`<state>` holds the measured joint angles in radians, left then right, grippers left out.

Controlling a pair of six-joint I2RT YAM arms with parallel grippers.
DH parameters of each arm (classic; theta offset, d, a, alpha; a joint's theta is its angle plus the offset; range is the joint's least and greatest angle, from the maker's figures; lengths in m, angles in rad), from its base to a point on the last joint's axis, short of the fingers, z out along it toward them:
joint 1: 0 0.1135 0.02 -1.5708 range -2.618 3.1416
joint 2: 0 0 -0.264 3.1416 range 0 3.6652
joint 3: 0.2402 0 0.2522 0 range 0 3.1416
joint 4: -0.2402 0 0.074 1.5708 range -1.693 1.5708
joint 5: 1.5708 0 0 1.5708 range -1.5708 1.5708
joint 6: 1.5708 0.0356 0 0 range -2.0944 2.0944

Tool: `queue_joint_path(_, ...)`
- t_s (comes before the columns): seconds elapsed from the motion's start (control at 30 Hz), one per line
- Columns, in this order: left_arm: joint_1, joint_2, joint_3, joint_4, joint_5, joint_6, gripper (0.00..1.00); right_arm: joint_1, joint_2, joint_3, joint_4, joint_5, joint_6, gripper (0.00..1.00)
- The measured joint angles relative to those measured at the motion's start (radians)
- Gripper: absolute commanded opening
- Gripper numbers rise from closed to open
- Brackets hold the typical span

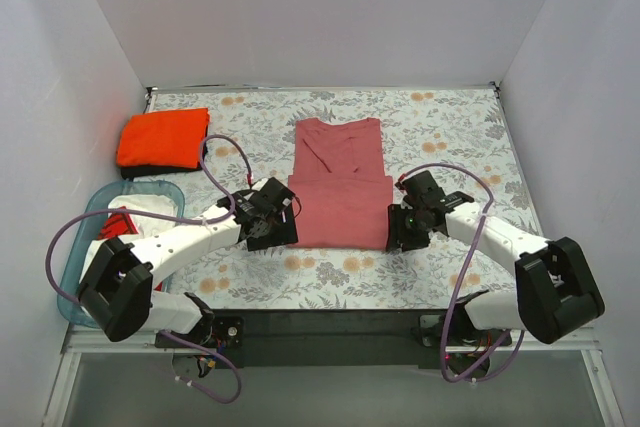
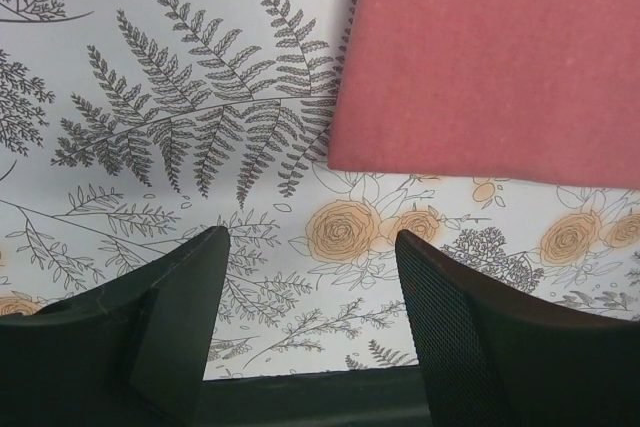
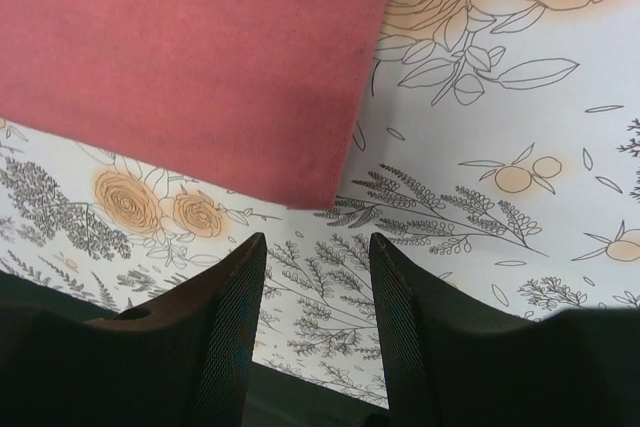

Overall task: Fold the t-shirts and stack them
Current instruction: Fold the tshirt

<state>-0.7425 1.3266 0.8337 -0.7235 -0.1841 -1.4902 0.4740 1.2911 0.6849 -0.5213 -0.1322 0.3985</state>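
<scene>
The dusty rose-red t-shirt (image 1: 340, 185) lies flat mid-table, partly folded into a long rectangle, collar at the far end. My left gripper (image 1: 281, 226) is open and empty just off its near left corner; the wrist view shows that corner (image 2: 480, 67) ahead of the fingers (image 2: 190, 287). My right gripper (image 1: 396, 230) is open and empty just off the near right corner (image 3: 200, 57), fingers (image 3: 235, 292) over bare cloth-covered table. The folded orange t-shirt (image 1: 163, 137) lies on the black one (image 1: 150, 171) at the far left.
The table carries a floral-print cover (image 1: 450, 127). A clear blue bin (image 1: 95, 237) with white and red cloth stands at the near left beside the left arm. Grey walls close in the back and both sides.
</scene>
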Motion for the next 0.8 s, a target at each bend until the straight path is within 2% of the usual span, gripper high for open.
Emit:
queue_joint_path(0.23,-0.013,0.027,0.019,-0.01,-0.001,-0.003,0.66,0.022,0.071,0.013,0.021,0.05,0.033,0.51)
queue_joint_path(0.63,-0.014,0.027,0.02,-0.01,-0.004,-0.009,0.66,0.032,0.081,0.055,0.029,0.058,0.051,0.51)
queue_joint_path(0.8,-0.014,0.027,0.02,-0.011,-0.011,-0.012,0.65,0.034,0.146,0.065,0.045,0.072,0.051,0.49)
